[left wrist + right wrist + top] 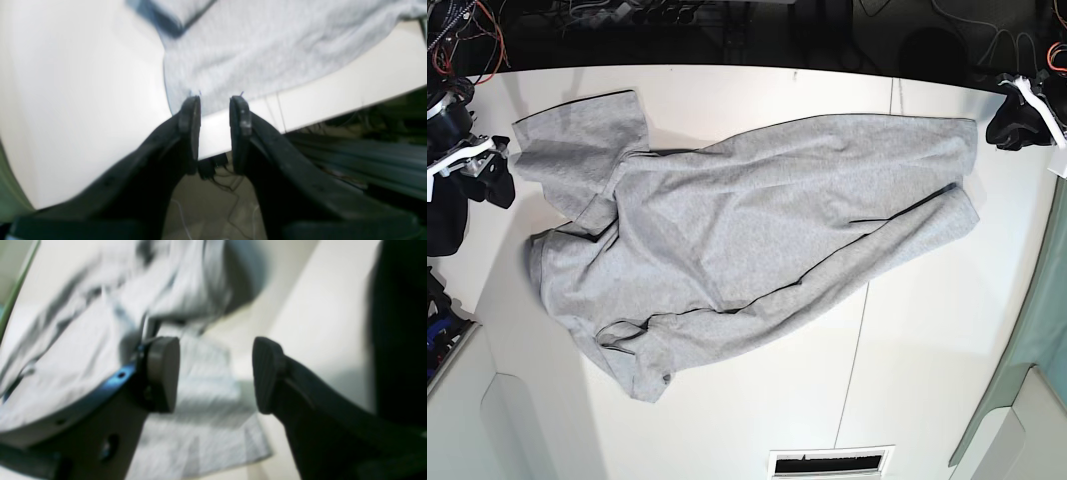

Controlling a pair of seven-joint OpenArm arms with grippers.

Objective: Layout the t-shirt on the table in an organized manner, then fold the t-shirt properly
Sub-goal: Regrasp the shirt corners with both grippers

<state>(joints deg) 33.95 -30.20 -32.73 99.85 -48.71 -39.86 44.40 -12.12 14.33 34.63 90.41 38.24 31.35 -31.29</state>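
The light grey t-shirt (757, 220) lies spread at a slant across the white table (927, 340), wrinkled, with a sleeve at the upper left and folds along its lower edge. My left gripper (1015, 118) hovers at the table's right edge, just off the shirt's hem corner. In the left wrist view it (215, 100) is open, empty, its tips just short of the t-shirt (267, 50). My right gripper (489, 168) stands at the table's left edge beside the sleeve. In the right wrist view it (217, 370) gapes wide open above the blurred t-shirt (200, 413), holding nothing.
A thin dark seam (855, 360) runs across the tabletop. A slotted vent (832, 462) sits at the near edge. Cables (627, 15) crowd the dark strip beyond the far edge. Below the table edge, wires and a dark box (210, 166) show.
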